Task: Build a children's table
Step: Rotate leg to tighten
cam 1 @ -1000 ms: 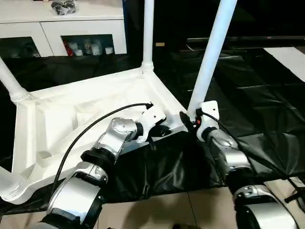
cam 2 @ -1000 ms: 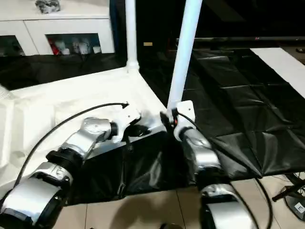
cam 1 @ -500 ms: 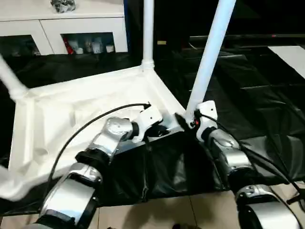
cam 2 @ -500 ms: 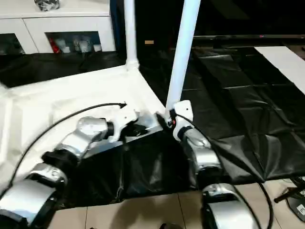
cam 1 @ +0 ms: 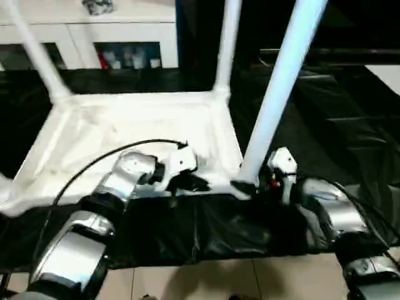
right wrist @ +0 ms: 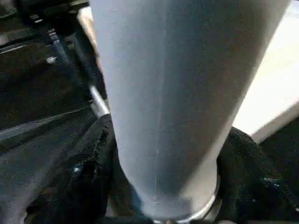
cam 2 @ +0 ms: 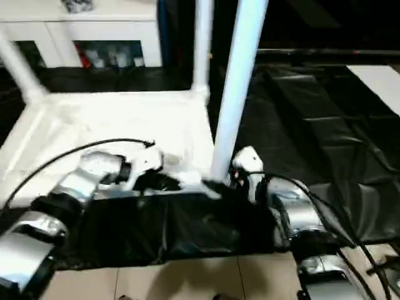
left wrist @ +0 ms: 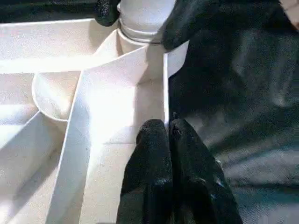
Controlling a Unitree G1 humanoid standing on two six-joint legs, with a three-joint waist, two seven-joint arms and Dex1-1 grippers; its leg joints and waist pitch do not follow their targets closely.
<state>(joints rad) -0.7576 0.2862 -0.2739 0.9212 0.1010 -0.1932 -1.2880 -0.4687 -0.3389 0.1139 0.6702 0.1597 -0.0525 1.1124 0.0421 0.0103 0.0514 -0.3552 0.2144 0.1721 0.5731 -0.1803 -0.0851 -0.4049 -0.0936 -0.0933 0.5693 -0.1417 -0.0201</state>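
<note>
The children's table lies upside down on a black sheet, its white ribbed tabletop (cam 1: 125, 119) facing up. Two white legs (cam 1: 226, 44) (cam 1: 34, 50) stand in the far corner sockets. A third leg (cam 1: 281, 94) rises from the near right corner. My right gripper (cam 1: 250, 187) is shut on the base of this leg, with one black finger (right wrist: 88, 177) on each side of the tube (right wrist: 187, 93). My left gripper (left wrist: 167, 133) is shut, and its tips pinch the thin near rim of the tabletop, just left of that corner.
A white cabinet (cam 1: 94, 37) with glass doors stands behind the table. The black sheet (cam 1: 350, 106) spreads out to the right and front. Light floor tiles (cam 1: 206, 281) show at the near edge, and a white mat (cam 1: 387, 69) lies at the far right.
The view has shifted. The tabletop has swung round, so its near edge now lies square to me. Both grippers have kept their places at the near right corner.
</note>
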